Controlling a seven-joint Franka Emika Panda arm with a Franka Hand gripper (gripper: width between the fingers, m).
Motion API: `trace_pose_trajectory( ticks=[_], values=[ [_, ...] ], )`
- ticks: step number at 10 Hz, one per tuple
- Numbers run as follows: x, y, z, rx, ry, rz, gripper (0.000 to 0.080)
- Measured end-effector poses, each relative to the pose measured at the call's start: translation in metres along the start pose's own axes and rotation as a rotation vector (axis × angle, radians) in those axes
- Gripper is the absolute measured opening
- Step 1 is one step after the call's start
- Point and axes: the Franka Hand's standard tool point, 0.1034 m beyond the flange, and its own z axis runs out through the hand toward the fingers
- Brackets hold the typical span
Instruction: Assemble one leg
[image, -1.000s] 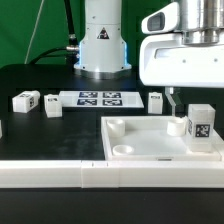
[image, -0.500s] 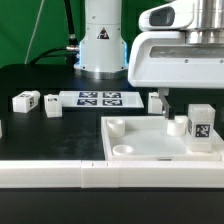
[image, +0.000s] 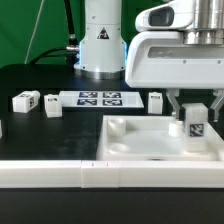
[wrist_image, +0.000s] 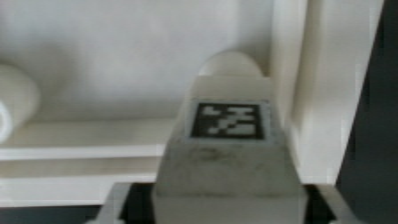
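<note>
The leg (image: 197, 124), a small white post with a black-and-white tag, stands upright at the right side of the large white square tray piece (image: 140, 152). My gripper (image: 196, 112) is down around it, one finger on each side, with both finger pads at its sides. The jaws are partly open and closing on the leg. In the wrist view the leg (wrist_image: 228, 140) fills the space between my gripper's (wrist_image: 224, 206) fingers, tag face up, over the tray piece (wrist_image: 107, 60).
Three more legs lie on the black table: two (image: 25, 100) (image: 52, 108) at the exterior view's left, one (image: 156, 102) behind the tray piece. The marker board (image: 98, 98) lies before the robot base (image: 100, 45). A white ledge (image: 60, 172) runs along the front.
My gripper has turned and moved slightly toward the exterior view's left, from beside the leg to straddling it. The leg and tray piece have shifted slightly to the left.
</note>
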Motion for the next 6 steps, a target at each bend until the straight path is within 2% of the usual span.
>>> trace_pose_trajectory(
  ticks=[2,6],
  values=[
    [-0.0001,0.0004,0.0004,0.001,0.000,0.055,0.0289],
    [-0.0006,0.0066,0.0036,0.020,-0.010,0.531,0.0289]
  ],
)
